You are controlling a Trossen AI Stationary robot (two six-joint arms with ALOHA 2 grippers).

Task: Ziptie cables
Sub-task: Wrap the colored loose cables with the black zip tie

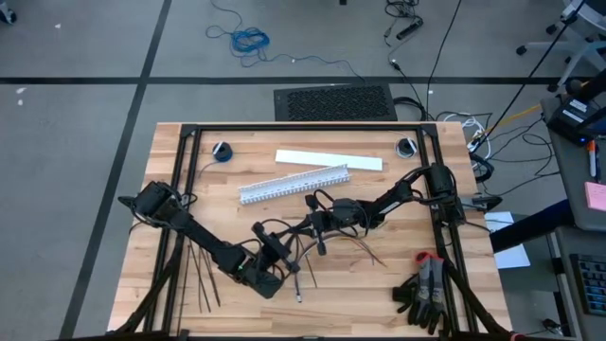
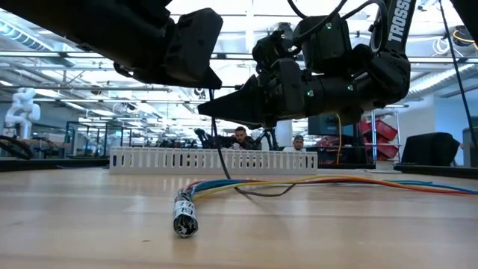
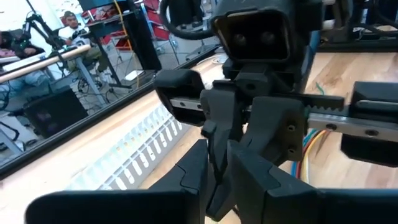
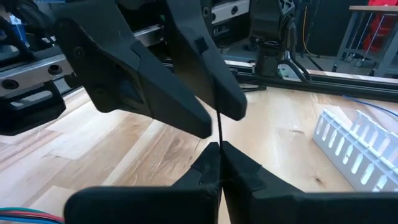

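A: Cables (image 2: 314, 181) flat mid-table, dark tip toward the near edge. Right gripper (image 4: 219, 163) pinched shut on one ziptie (image 4: 219, 130); left gripper (image 3: 217, 180) nearly closed, meeting it nose to nose.

B: Could buckle or slip out if squeezed off-line. Could miss the bundle too.

A: Can't tell whether left actually holds the strip. Spare zipties (image 1: 201, 275) lying near left.
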